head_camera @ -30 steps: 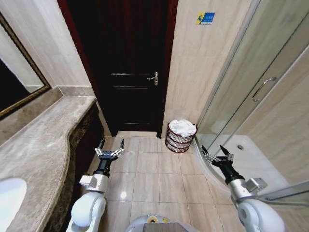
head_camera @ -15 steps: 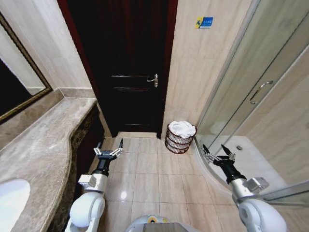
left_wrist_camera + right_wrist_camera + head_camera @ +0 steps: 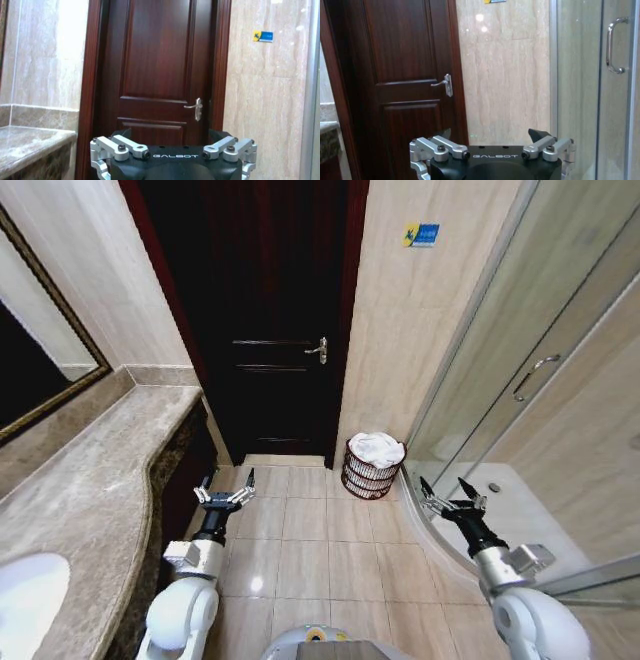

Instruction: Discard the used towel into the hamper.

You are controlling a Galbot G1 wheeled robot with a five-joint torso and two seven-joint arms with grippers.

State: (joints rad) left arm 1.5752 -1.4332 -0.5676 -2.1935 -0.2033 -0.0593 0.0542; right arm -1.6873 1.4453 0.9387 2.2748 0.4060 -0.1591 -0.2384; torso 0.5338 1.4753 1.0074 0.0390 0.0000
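The hamper (image 3: 372, 468) stood on the tiled floor (image 3: 310, 525) at the foot of the beige wall, just right of the dark wooden door (image 3: 265, 330) and just left of the glass shower enclosure (image 3: 520, 380). A white towel (image 3: 377, 446) lay bunched in its top, rising slightly above the flared rim.

The left gripper (image 3: 226, 493) hung low over the floor, well apart from the hamper on its left and nearer the robot, beside the edge of the marble counter (image 3: 90, 480). Its fingers were spread wide and held nothing (the left wrist view showed the same spread, pointing at the door (image 3: 160, 75) and its handle (image 3: 196, 108)).

The right gripper (image 3: 446, 496) hovered to the right of the hamper, nearer the robot, over the curved threshold of the shower. Its fingers were likewise spread apart and empty. In the right wrist view the door handle (image 3: 445, 84) and the shower handle (image 3: 612, 45) showed ahead of it.
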